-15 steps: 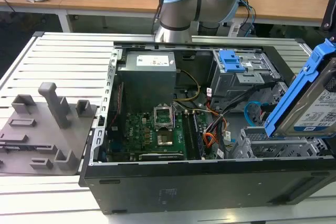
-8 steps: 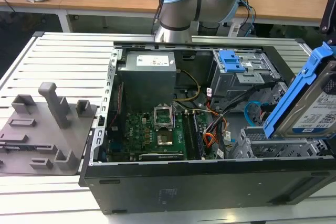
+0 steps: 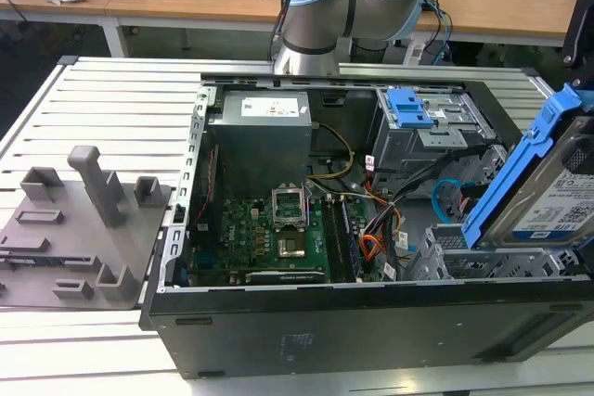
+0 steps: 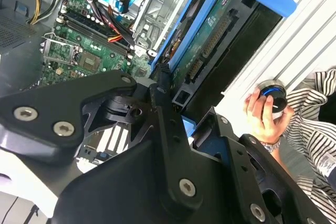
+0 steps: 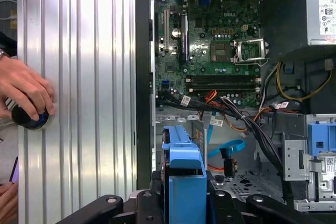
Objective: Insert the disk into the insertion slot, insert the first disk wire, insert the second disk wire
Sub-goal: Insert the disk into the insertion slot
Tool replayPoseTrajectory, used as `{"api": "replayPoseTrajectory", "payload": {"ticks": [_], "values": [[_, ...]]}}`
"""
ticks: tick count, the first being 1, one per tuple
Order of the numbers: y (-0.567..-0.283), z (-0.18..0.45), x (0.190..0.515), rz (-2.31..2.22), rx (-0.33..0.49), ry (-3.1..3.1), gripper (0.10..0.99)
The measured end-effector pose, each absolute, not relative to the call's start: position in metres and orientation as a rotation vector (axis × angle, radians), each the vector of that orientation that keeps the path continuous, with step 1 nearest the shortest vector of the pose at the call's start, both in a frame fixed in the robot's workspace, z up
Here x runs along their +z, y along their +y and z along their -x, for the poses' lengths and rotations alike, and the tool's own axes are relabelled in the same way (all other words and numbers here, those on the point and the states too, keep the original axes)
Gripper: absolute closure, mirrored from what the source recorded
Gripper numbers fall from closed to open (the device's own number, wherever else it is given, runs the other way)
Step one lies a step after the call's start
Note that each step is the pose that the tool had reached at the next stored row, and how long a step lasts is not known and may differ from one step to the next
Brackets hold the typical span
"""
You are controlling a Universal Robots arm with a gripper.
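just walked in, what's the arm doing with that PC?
The arm's gripper has its jaws shut on the disk, blue carrier and all, and holds it tilted above the open computer case at the exterior view's right. The insertion slot sits below it, and the disk is not yet in. A person's hand rests on a round black knob on the table beside the case.

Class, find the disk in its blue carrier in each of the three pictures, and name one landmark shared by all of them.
Exterior view: the disk hangs tilted at the exterior view's right edge, over the case's corner.
Second wrist view: the disk is edge-on, just beyond the gripper.
First wrist view: the disk sits end-on, flanked by the gripper.
Shared landmark: the green circuit board inside the case.
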State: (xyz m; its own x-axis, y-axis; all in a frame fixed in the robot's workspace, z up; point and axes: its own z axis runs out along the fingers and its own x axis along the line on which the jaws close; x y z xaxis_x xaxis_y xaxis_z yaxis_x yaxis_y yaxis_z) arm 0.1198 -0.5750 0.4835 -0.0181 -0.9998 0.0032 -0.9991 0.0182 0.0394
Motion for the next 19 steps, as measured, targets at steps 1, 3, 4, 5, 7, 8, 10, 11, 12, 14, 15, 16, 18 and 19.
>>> {"api": "replayPoseTrajectory", "payload": {"ticks": [1,3,4,5,7,8,10,11,12,14,15,16,18,19], "values": [[-0.575,-0.12,0.483,-2.18,-0.04,-2.22,0.722],[-0.575,-0.12,0.481,-2.18,-0.04,-2.22,0.722],[-0.575,-0.12,0.479,-2.18,-0.04,-2.22,0.722],[-0.575,-0.12,0.479,-2.18,-0.04,-2.22,0.722],[-0.575,-0.12,0.478,-2.18,-0.04,-2.22,0.722],[-0.575,-0.12,0.477,-2.18,-0.04,-2.22,0.722],[-0.575,-0.12,0.475,-2.18,-0.04,-2.22,0.722],[-0.575,-0.12,0.475,-2.18,-0.04,-2.22,0.722],[-0.575,-0.12,0.474,-2.18,-0.04,-2.22,0.722],[-0.575,-0.12,0.473,-2.18,-0.04,-2.22,0.722],[-0.575,-0.12,0.472,-2.18,-0.04,-2.22,0.722],[-0.575,-0.12,0.472,-2.18,-0.04,-2.22,0.722],[-0.575,-0.12,0.471,-2.18,-0.04,-2.22,0.722],[-0.575,-0.12,0.471,-2.18,-0.04,-2.22,0.722]]}}
